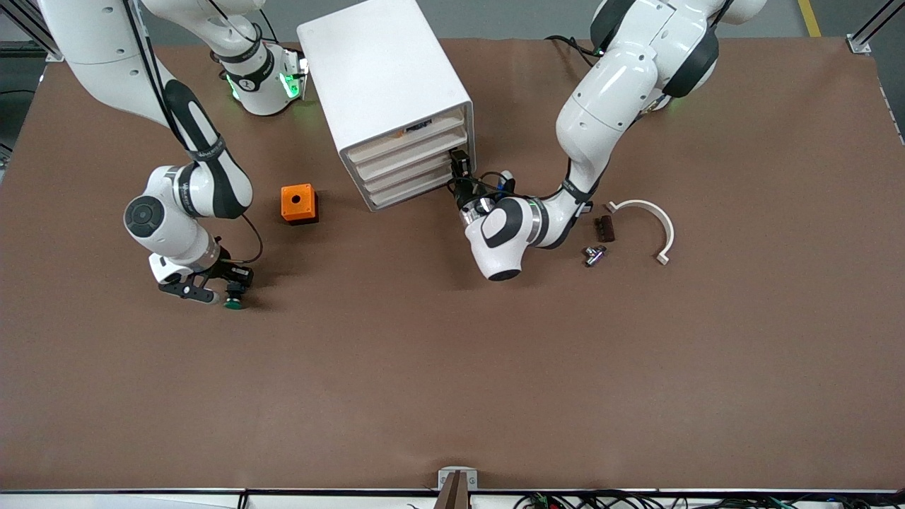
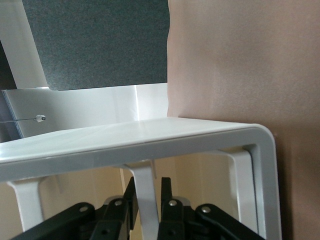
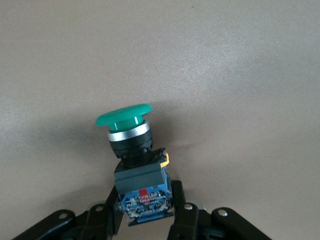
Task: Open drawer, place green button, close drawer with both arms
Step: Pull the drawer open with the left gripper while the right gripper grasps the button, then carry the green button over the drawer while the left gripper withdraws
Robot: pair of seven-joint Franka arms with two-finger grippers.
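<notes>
The right arm's black two-finger gripper (image 1: 212,290) sits low at the right arm's end of the brown table (image 1: 452,367), its fingers pinching the black body of the small green-capped push button (image 3: 131,145), cap pointing outward, ready to carry.

The left arm's black gripper (image 1: 461,168) is at the corner of the big white boxy cabinet (image 1: 389,85), its fingers (image 2: 167,192) straddling a thin white rib (image 2: 145,192) of the front, apparently to pull. The lowest shallow white drawer (image 1: 410,192) looks shut, so I judge opening comes first. An orange cube with a hole (image 1: 298,203) lies between cabinet and button.
</notes>
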